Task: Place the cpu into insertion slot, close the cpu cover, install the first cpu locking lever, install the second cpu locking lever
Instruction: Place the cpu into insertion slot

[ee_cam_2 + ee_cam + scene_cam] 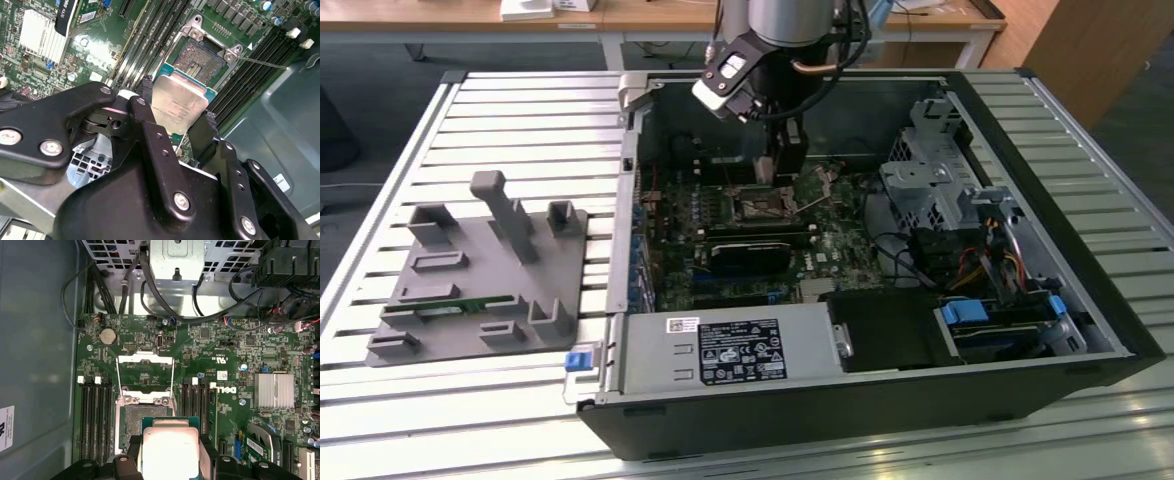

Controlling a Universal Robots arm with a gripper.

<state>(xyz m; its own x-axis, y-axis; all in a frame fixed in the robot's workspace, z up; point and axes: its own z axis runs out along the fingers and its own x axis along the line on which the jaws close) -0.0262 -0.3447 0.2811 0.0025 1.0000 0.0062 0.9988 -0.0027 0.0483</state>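
While your gripper (175, 120) is clamped on the cpu (180, 102), which hangs near the open slot (202, 57) and is not in it yet, mind that a tilted or turned cpu could jam and hurt the slot.

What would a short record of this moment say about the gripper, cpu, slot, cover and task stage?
gripper: shut on the cpu
cpu: held above the board, next to the slot, not seated
insertion slot: uncovered, nothing in it
cpu cover: open, folded back from the slot
stage: cpu placement not yet done
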